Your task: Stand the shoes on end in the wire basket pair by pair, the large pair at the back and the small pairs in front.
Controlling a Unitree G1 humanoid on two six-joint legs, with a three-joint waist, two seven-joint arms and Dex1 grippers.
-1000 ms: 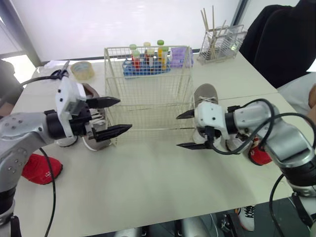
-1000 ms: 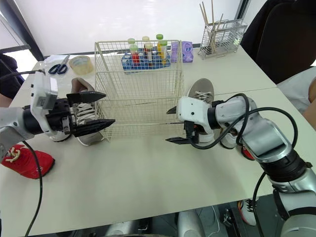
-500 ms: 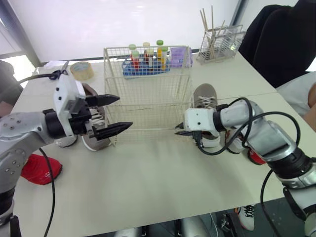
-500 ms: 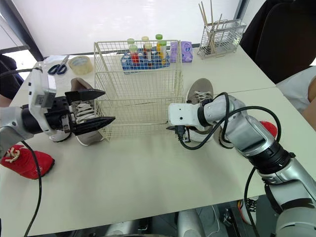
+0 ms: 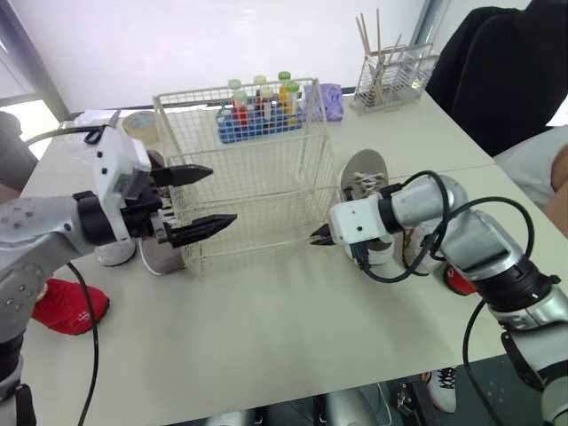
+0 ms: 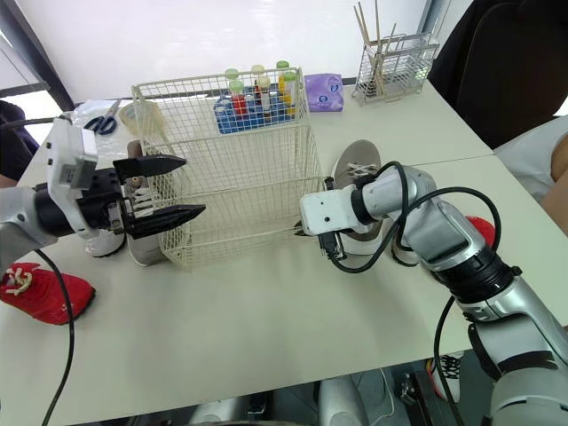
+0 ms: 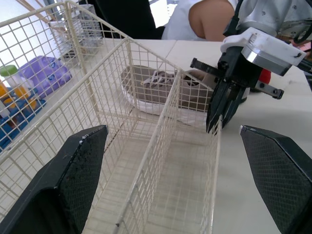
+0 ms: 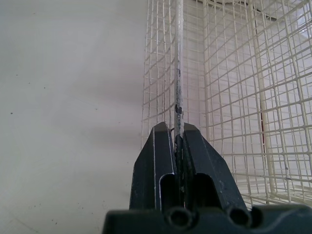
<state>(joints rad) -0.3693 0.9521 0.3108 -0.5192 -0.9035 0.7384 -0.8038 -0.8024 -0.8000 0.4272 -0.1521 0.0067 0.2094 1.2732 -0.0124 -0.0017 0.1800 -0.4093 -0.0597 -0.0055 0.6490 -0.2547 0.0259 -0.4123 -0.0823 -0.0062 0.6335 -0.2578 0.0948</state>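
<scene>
Wire basket at the centre of the surface, empty, its walls looking skewed rather than square to the near edge. No shoe is in it yet, so the task appears to be at the stage of placing the basket.

Right tool: clamped narrow on the front wall's thin top rim wire at the basket's 4 o'clock corner, as the right wrist view shows.

Left tool: spread wide and holding nothing, its tips just beside the basket's 9 o'clock wall.

Shoes: one large grey shoe lies at 3 o'clock of the basket, close to its wall. A second grey shoe lies at 9 o'clock, partly behind the left tool. One red shoe sits at 8 o'clock, well apart, and another red shoe is partly hidden behind the right arm at 4 o'clock.

Risks, as judged:
- The pinch on one slim wire could slip.
- A pull at that low corner could twist or tip the light, empty basket.
- A shove toward 12 o'clock could knock the tube rack just behind.
- A shove toward 9 o'clock could press the wall against the left grey shoe.
</scene>
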